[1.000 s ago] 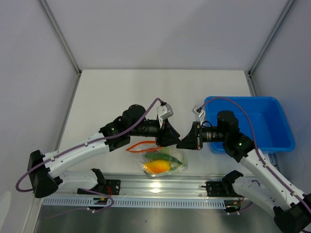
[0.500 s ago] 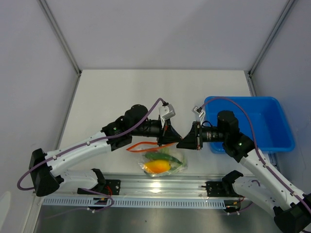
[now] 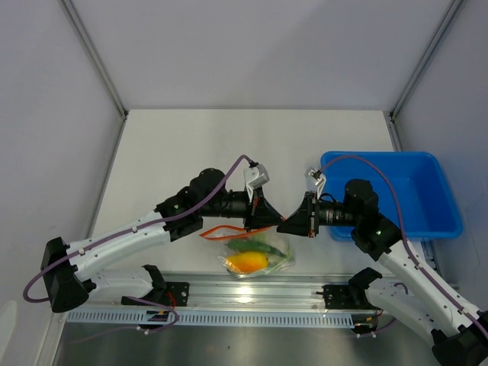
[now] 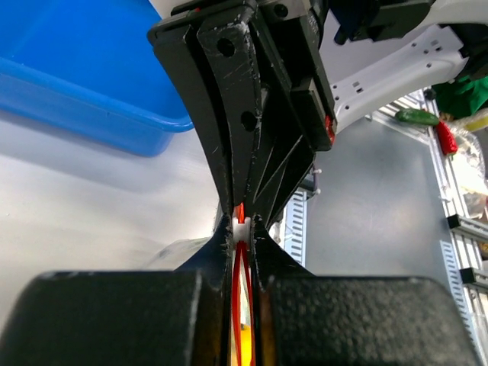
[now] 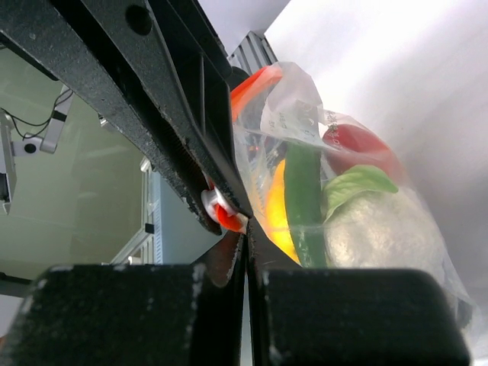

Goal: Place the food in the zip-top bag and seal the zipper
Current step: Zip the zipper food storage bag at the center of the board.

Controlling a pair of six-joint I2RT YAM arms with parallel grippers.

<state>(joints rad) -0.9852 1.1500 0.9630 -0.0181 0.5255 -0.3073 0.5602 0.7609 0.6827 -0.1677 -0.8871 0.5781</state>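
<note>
Table (image 3: 191, 145): matte white top, filling the middle of the overhead view.
Left arm (image 3: 130, 232): white jointed shells with black joints and a purple cable (image 3: 229, 171) looped over it, rising from the lower left towards the centre.
Left gripper (image 3: 268, 221): black, wedge-shaped, with grainy pads. In its own wrist view (image 4: 242, 232) the two fingers are pressed together on the zipper, with only the strip between them.
Zipper (image 3: 229, 230): a thin, glossy orange-red plastic strip. Overhead it runs from left of centre into the meeting grippers. In the left wrist view (image 4: 241, 305) it shows as a narrow red line at the bottom centre.
White slider (image 4: 241, 227): a small rounded plastic piece on the strip, right at the left fingertips. It shows in the right wrist view too (image 5: 215, 204).
Zip-top bag (image 3: 284, 255): clear, crinkly film, bulging, hanging in the centre above the table's near edge, just below the grippers. It fills the right half of the right wrist view (image 5: 381, 229).
Toy food: inside the bag. There is a smooth yellow-orange fruit (image 3: 245, 262), a long dark green pod (image 5: 303, 191), a pale green leaf (image 5: 358, 181) and a red round piece (image 5: 354, 143).
Right gripper (image 3: 284, 223): a black wedge tip to tip with the left one. Its fingers (image 5: 246, 242) are closed flat, pinching the bag's mouth edge at the zipper.
Right arm (image 3: 404, 259): white and black, coming in from the lower right.
Blue tray (image 3: 381, 155): a glossy rectangular plastic tub with rounded corners, right of centre.
</note>
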